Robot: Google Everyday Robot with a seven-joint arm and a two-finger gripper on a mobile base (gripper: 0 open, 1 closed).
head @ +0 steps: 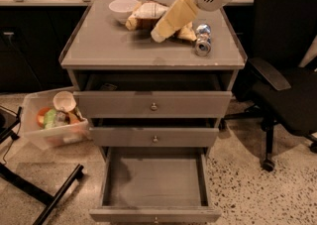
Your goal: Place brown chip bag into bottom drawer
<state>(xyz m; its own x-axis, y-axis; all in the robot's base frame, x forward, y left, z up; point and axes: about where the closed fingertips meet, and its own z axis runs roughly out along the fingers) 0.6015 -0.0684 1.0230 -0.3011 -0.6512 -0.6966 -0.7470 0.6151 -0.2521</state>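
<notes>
The brown chip bag (144,13) lies crumpled on top of the grey cabinet, just right of the white bowl (123,7). My gripper (158,33), cream-coloured, reaches down from the upper right on a white arm. It sits over the right part of the bag and hides that part. I cannot tell if it touches the bag. The bottom drawer (154,214) is pulled out towards me, and its grey tray is bare inside. The two drawers above it are only slightly out.
A crushed silver-blue can (202,40) lies on the cabinet top right of my gripper. A clear plastic bin (52,122) with cups stands on the floor at the left. A black office chair (285,85) stands at the right. A black stand leg (49,194) crosses the lower left floor.
</notes>
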